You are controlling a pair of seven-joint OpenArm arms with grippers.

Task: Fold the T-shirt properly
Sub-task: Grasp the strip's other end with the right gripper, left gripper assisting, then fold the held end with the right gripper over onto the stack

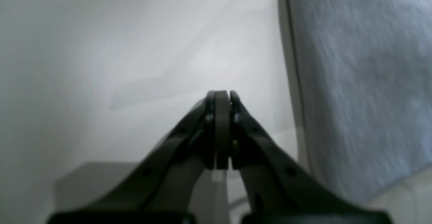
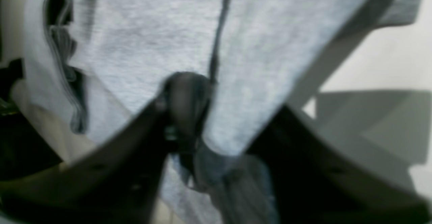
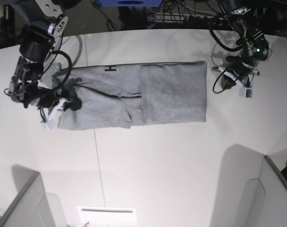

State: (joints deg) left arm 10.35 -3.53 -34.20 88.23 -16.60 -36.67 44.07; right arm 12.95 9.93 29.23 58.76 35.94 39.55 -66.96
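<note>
We see right gripper (image 2: pixel 216 116) closing on T-shirt (image 3: pixel 134 94) edge, cloth between fingers; left gripper (image 1: pixel 222 97) clenched, empty, shirt beside it on bench (image 3: pixel 157 165). Risk: thin pinch slips, fold skews.

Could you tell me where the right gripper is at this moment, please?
In the base view the right gripper is at the left end of the T-shirt, low on the white table, with grey fabric between its fingers.

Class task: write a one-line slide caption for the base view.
Grey T-shirt lies partly folded on the white table; right pincer at one end, left pincer off the other.
</note>
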